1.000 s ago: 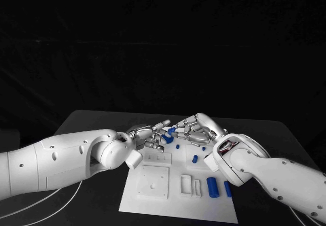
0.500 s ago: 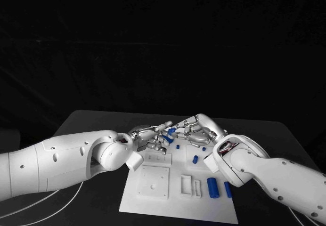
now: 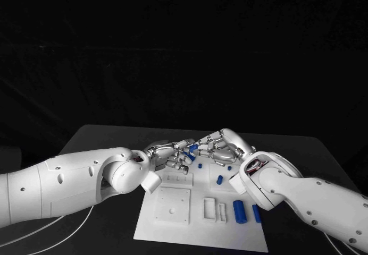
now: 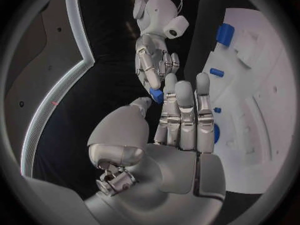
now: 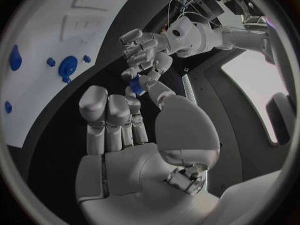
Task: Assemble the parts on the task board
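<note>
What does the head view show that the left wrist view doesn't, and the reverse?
Head view only: the whole task board with its white rectangular fixtures, plus two blue cylinders lying side by side near its front. Left wrist view only: the left robot hand from behind, its palm and fingers close up. Both: the right robot hand meeting the left at a small blue part held between their fingertips, over the board's far end.

A black table (image 3: 100, 139) — white cables (image 3: 46, 229) trailing over its near-left part.
</note>
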Action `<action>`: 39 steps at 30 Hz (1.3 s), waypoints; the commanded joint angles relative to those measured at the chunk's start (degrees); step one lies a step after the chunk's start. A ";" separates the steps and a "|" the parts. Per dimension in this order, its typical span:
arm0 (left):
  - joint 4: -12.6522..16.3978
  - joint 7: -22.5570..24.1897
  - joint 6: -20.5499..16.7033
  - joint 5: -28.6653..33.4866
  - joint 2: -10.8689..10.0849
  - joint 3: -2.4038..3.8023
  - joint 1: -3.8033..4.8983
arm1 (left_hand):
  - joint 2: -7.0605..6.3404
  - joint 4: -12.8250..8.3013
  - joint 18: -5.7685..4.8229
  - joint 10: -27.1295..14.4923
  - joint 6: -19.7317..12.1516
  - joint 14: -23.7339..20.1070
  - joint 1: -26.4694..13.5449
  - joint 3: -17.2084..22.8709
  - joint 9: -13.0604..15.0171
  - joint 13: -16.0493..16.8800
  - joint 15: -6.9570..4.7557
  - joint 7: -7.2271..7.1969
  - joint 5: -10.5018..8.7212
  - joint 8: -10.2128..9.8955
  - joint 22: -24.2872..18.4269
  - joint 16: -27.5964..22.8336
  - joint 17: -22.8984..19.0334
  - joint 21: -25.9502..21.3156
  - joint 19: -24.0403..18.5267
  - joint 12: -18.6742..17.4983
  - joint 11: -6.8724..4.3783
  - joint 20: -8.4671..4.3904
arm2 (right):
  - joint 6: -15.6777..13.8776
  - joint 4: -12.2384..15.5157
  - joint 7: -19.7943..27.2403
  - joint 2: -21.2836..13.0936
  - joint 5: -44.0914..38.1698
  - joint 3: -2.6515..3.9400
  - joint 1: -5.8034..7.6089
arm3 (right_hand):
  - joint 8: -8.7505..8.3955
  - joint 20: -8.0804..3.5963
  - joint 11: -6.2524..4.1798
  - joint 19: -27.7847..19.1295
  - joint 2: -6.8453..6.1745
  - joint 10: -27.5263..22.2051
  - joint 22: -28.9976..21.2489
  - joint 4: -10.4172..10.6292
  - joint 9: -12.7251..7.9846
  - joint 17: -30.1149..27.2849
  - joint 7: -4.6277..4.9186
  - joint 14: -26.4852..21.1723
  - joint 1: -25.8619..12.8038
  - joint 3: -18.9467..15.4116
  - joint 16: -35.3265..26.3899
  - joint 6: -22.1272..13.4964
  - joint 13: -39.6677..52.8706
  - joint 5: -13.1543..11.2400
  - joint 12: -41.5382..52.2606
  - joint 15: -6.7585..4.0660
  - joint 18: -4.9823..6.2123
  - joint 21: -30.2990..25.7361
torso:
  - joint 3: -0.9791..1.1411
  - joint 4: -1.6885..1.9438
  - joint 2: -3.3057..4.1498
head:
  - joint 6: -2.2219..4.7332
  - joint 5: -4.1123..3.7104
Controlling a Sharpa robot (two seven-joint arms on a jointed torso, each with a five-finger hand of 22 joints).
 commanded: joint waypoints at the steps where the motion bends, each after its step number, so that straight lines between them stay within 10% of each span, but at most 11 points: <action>1: 0.29 2.16 1.72 0.78 0.07 0.08 0.04 | -1.15 -0.58 -0.42 -0.29 -0.28 -0.45 -0.46 1.13 0.17 -0.11 -0.14 -0.07 2.55 -0.21 1.02 0.38 0.10 -0.29 -0.28 -0.42 0.12 0.03 | 1.00 -0.17 0.48 0.02 0.06 -0.01 -0.13 | 0.11 -0.28 0.09 1.04 0.70 -0.29 6.01 -0.03 0.06 -0.06 -0.10 -0.16 0.04 -0.21 -0.35 0.18 -0.07 0.22 -0.23 -0.37 0.04 -0.27 | 0.01 -0.01 -0.02 | -0.10 -0.01; 16: 0.29 2.56 1.91 0.96 0.01 0.09 0.01 | -2.64 -6.00 -0.42 -0.80 -0.77 -0.62 -2.03 6.08 1.00 -0.47 -0.14 -0.02 10.04 -0.16 1.08 0.72 0.18 -0.09 -0.38 -0.89 0.18 0.00 | 1.58 -0.50 0.46 -0.09 0.29 -0.01 -0.21 | 0.11 -0.28 0.09 1.04 0.70 -0.29 6.01 -0.03 0.06 -0.06 -0.10 -0.16 0.04 -0.21 -0.35 0.18 -0.07 0.22 -0.23 -0.37 0.04 -0.27 | 0.03 -0.04 0.01 | 0.02 -0.35; 32: 0.17 2.68 2.20 0.97 0.01 0.10 -0.03 | -0.99 -12.86 -0.42 -0.87 -1.30 -0.67 -0.45 7.35 1.34 -1.46 -0.13 0.01 8.94 0.06 1.17 1.15 0.26 0.26 -0.57 -1.97 0.24 -0.05 | 2.46 -0.81 0.39 -0.03 0.64 -0.01 -0.27 | 0.10 -0.27 0.10 1.00 0.82 -0.36 5.98 -0.18 0.05 -0.14 -0.08 -0.20 0.00 -0.30 -0.47 0.15 -0.08 0.18 -0.25 -0.36 0.05 -0.44 | -0.01 -0.04 0.00 | 0.09 -0.65; 39: 0.03 2.75 2.46 0.72 0.06 0.11 -0.03 | 0.46 -16.68 -0.42 0.34 -1.05 -0.67 4.36 7.53 1.68 -3.09 -0.13 -0.10 4.46 0.49 1.33 1.46 0.33 1.09 -1.06 -4.18 0.28 -0.14 | 2.80 -1.04 0.21 -0.03 0.69 -0.01 -0.29 | 0.12 -0.26 0.11 0.98 0.91 -0.38 5.97 -0.23 0.06 -0.18 -0.10 -0.22 -0.03 -0.42 -0.53 0.18 -0.10 0.05 -0.27 -0.36 0.05 -0.54 | -0.03 -0.02 0.03 | -0.10 -0.70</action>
